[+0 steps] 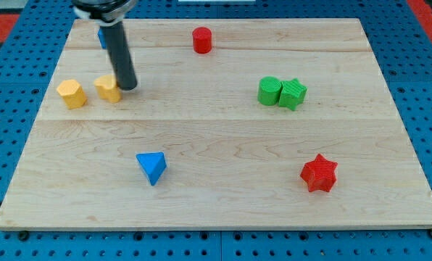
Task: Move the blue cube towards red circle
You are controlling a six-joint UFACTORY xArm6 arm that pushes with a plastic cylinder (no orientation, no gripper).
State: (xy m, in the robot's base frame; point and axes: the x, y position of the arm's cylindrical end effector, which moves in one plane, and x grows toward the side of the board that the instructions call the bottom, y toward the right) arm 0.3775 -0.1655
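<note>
The blue cube (101,36) is at the view's top left, mostly hidden behind the dark rod; only a thin blue edge shows. The red circle (201,40), a short cylinder, stands at the view's top centre. My tip (127,87) rests on the board just right of a yellow block (108,88), below the blue cube and well left of the red circle.
A second yellow block (71,93) sits at the left. A green cylinder (269,90) and a green star (293,93) touch at the right. A blue triangle (152,167) lies at the lower centre, a red star (319,173) at the lower right. The wooden board (223,210) ends near the frame edges.
</note>
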